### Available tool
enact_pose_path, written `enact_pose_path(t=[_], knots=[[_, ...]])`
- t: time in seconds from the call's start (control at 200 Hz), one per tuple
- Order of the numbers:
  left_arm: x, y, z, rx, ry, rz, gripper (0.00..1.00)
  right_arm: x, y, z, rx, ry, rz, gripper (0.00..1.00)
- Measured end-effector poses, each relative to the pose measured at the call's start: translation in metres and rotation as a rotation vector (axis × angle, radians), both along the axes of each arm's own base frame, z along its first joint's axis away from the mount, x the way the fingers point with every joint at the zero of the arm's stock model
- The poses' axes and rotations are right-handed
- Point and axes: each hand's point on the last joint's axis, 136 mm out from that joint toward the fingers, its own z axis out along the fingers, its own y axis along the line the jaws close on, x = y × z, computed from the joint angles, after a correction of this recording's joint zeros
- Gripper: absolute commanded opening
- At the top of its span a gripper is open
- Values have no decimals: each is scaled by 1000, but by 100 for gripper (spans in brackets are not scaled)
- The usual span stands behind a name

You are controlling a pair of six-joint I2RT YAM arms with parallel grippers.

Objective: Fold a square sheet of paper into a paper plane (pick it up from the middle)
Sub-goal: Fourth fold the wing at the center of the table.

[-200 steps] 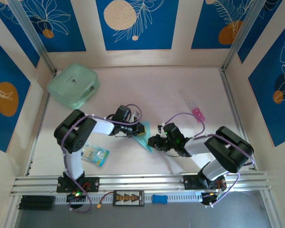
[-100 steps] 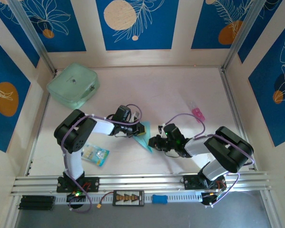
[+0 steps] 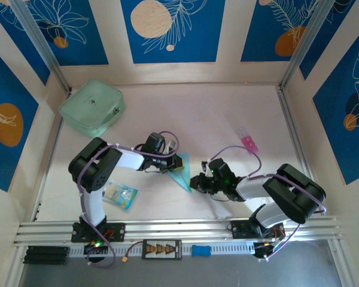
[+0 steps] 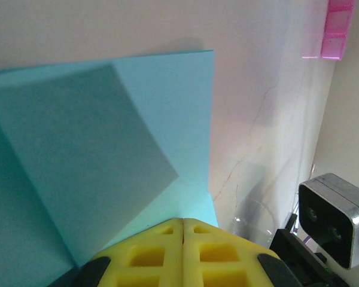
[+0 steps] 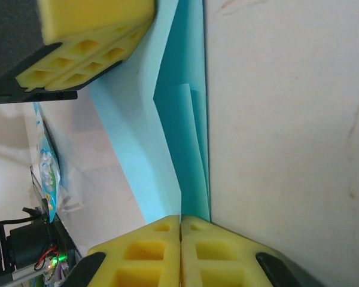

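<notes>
square sheet of paper [image 3: 180, 177] [image 4: 107, 131] [image 5: 173, 119], light-blue, partly folded, mid-table [image 3: 215, 113] between both arms; left gripper [image 3: 175, 162] [image 4: 183, 239], pads pressed together, resting on it; right gripper [image 3: 195, 182] [image 5: 180, 239], pads closed on its folded edge; mint-green pouch [image 3: 93, 107] far left

Overhead looks down; wrists close over paper [image 4: 107, 149]

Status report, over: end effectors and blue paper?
Left end effector shut, atop blue paper. Right end effector shut at its folded edge. Paper partly folded; packet lies apart.
</notes>
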Motion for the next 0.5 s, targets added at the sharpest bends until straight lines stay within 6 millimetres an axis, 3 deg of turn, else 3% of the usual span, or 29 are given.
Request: enact_pose_path(t=[0.215, 0.5], knots=[[0, 0, 0, -2, 0, -1, 7, 0, 2, 2, 14, 2, 5, 15], [0, 0, 0, -2, -1, -1, 7, -4, 2, 2, 4, 6, 10, 13]])
